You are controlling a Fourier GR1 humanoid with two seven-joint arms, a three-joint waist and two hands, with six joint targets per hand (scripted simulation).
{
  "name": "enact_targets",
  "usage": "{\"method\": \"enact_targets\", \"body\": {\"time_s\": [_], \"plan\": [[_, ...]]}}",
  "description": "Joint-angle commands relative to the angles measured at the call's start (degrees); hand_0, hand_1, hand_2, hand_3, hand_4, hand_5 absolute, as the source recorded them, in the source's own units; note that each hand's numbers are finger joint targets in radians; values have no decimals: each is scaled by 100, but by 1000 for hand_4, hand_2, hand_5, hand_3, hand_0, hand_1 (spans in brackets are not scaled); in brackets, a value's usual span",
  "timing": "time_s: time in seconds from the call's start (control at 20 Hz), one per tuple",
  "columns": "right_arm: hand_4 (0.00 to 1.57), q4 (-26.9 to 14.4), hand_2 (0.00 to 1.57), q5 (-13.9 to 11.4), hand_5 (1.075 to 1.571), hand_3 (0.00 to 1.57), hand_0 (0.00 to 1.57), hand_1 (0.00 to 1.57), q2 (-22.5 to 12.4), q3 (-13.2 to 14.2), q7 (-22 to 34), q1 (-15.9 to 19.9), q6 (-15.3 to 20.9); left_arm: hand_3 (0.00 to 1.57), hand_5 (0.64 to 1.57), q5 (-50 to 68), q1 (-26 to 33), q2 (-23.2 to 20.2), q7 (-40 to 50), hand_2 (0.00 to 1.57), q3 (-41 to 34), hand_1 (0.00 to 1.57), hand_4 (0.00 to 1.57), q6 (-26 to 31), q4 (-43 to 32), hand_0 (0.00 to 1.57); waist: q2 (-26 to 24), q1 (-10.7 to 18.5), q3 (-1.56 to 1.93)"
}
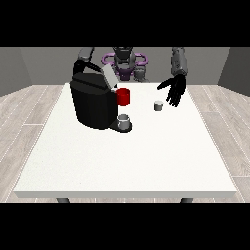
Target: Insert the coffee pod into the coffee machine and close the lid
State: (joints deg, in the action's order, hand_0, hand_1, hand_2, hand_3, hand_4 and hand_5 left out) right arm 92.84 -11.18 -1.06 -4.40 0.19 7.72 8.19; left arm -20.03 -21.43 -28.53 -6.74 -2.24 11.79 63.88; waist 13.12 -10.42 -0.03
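Task not yet started: pod on table, lid up.
Coffee pod [158, 105] sits apart from coffee machine [95, 101], whose lid [108, 75] stands raised; hand at the view's right [174, 90] hovers near pod, fingers spread, holding nothing.

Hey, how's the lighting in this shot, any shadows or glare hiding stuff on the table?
Front view: even, soft light, no glare on the large white table; the black coffee machine is so dark its details merge; the small grey coffee pod and the open black hand at the view's right stand out clearly.
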Motion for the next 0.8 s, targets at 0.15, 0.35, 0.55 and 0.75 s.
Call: {"method": "enact_targets", "body": {"time_s": [0.15, 0.35, 0.55, 0.75], "plan": [[0, -55, 0, -95, 1571, 0, 0, 0, -109, 10, 588, 430, -122, 0, 1571, -785, -549, 264, -165, 291, 213, 0, 0, -578, -996, 0, 211, -83, -1], [0, -572, 0, 212, 1571, 0, 0, 0, 100, 148, 312, 437, -16, 622, 1571, -1118, -774, 378, -273, 877, 305, 760, 0, -848, -1103, 760, 94, 109, 1], [0, -891, 0, 124, 1571, 0, 0, 0, 101, -57, -93, 250, 138, 816, 1571, -1557, -924, 475, -383, 963, 475, 888, 384, -1307, -1211, 888, 185, 68, 2], [0, -1360, 0, 41, 1571, 0, 0, 0, 101, 201, 213, 984, 356, 871, 1571, -2104, -1203, 454, -152, 1039, 902, 941, 429, -1175, -1227, 941, 249, 394, 5]]}}
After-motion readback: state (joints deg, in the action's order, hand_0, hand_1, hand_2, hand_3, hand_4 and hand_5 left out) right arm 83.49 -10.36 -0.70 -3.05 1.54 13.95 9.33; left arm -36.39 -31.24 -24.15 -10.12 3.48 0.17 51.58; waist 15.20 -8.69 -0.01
